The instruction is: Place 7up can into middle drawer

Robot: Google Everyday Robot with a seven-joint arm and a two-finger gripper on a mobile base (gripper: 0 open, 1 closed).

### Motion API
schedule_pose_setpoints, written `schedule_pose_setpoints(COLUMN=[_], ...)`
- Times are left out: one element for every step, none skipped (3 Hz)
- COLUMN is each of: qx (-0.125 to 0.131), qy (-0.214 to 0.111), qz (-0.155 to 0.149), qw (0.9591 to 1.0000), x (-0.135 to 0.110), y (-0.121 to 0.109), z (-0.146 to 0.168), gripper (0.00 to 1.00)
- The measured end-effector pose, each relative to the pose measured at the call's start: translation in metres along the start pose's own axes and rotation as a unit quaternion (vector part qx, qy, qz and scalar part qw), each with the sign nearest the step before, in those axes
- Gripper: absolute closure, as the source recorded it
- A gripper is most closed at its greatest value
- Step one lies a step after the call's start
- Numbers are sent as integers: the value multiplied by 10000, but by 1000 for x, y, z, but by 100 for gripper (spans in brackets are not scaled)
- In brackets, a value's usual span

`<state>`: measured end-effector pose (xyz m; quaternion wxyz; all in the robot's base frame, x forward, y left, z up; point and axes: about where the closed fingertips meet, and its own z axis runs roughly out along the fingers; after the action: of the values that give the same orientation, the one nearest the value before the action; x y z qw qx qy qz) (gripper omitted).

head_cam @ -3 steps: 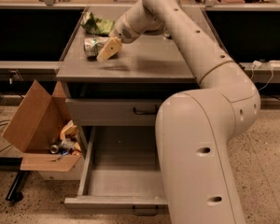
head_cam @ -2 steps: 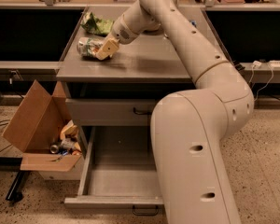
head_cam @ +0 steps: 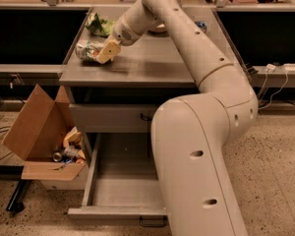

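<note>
Evidently the drawer (head_cam: 120,193) stands pulled out to take your can (head_cam: 87,49), which lies on its side high above the drawer's left half, long axis running left to right, with the gripper (head_cam: 104,53) at its right end; you cannot tell whether it grips.

A grey cabinet top (head_cam: 147,68) carries the things. At its back left corner lies a green bag (head_cam: 99,24). In front of the bag, near the left edge, the can (head_cam: 86,50) is tipped on its side, low over the top; whether it rests there cannot be told. The gripper (head_cam: 106,53) is right against the can's right end. A blue can (head_cam: 201,26) lies at the back right, partly hidden behind the arm (head_cam: 196,48). The middle and front of the top are bare grey.
</note>
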<state>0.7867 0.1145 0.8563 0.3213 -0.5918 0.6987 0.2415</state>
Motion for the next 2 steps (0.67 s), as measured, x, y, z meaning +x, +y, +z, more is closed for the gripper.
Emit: schedule_pose_setpoints(qx=[353, 653], qy=[-328, -527], qz=[-67, -13], qw=[9988, 9965], x=[-3, 13], y=[-1, 9], z=[-45, -78], gripper=[100, 100])
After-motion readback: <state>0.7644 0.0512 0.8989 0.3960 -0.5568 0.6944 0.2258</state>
